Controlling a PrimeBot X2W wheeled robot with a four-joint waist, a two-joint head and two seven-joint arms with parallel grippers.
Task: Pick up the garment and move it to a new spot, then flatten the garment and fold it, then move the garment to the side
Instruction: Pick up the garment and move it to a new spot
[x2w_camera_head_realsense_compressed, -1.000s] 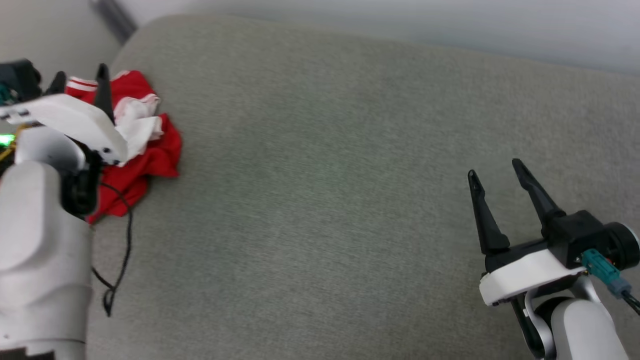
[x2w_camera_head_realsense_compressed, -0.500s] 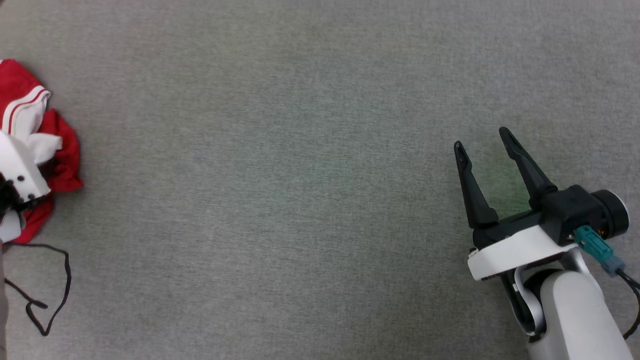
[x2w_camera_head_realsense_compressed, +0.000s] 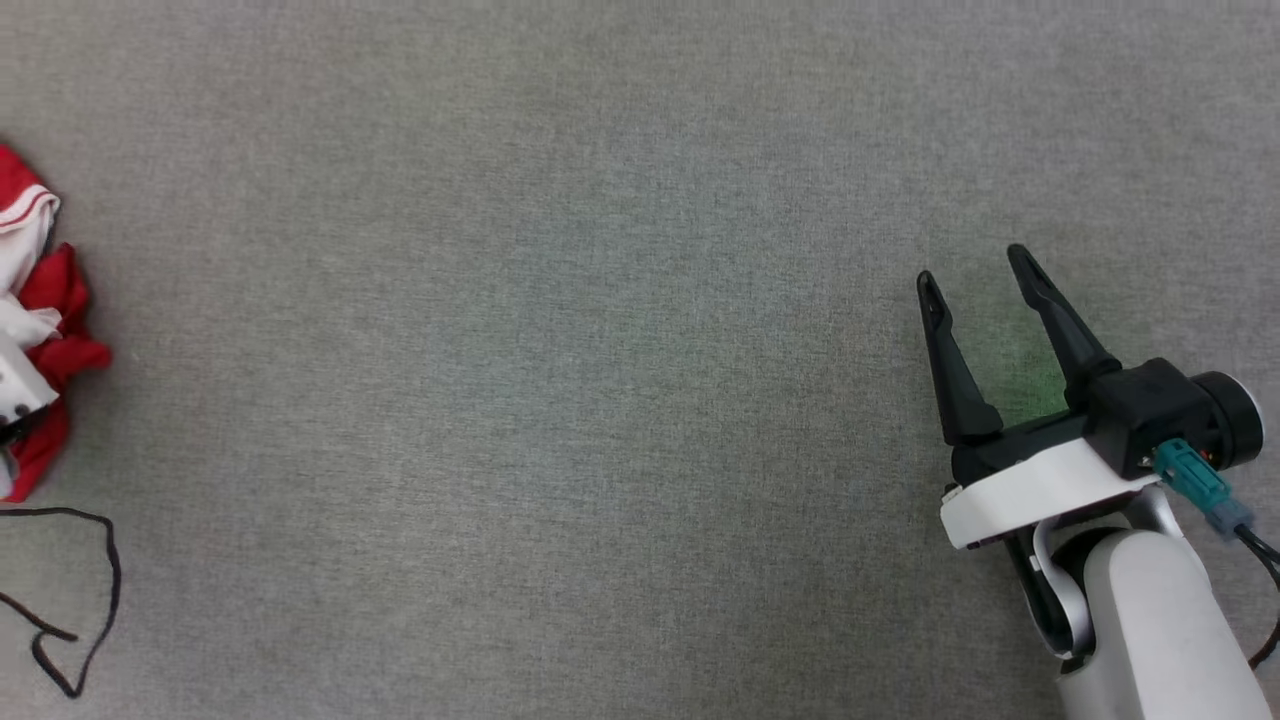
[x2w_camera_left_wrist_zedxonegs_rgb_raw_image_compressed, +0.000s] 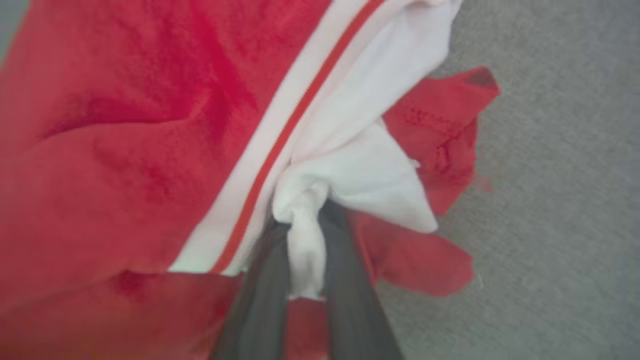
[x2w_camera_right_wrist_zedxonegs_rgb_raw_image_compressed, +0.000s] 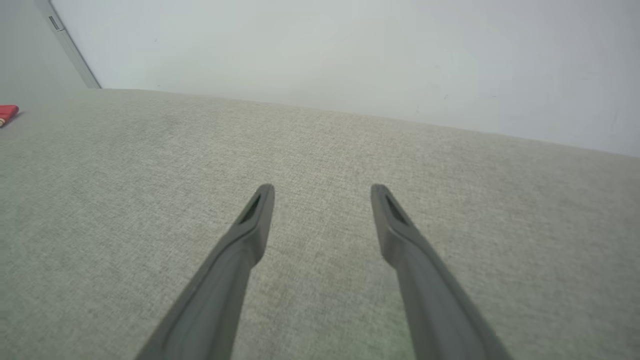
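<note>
Left wrist view looks right down the left gripper (x2w_camera_left_wrist_zedxonegs_rgb_raw_image_compressed: 305, 225). Its two dark fingers (x2w_camera_left_wrist_zedxonegs_rgb_raw_image_compressed: 260, 300) are squeezed together on a twist of white cloth. That cloth is part of the garment (x2w_camera_left_wrist_zedxonegs_rgb_raw_image_compressed: 125, 150), a red shirt with white bits and a thin red stripe. The shirt is all bunched up. Most of the red spreads out to the left of the fingers and past their tips, and a red flap pokes out to their right. It lies on a grey cushion (x2w_camera_head_realsense_compressed: 600, 400). I cannot read any words or numbers on the folds that face up.

The right gripper (x2w_camera_head_realsense_compressed: 973, 268) is well apart from the shirt, across the cushion. Its fingers stand wide apart with nothing between them, and grey cloth lies under them. Past its tips is a pale wall (x2w_camera_right_wrist_zedxonegs_rgb_raw_image_compressed: 350, 50). A thin black cord (x2w_camera_head_realsense_compressed: 110, 560) hangs in a loop from the left arm over the cushion, near the shirt.
</note>
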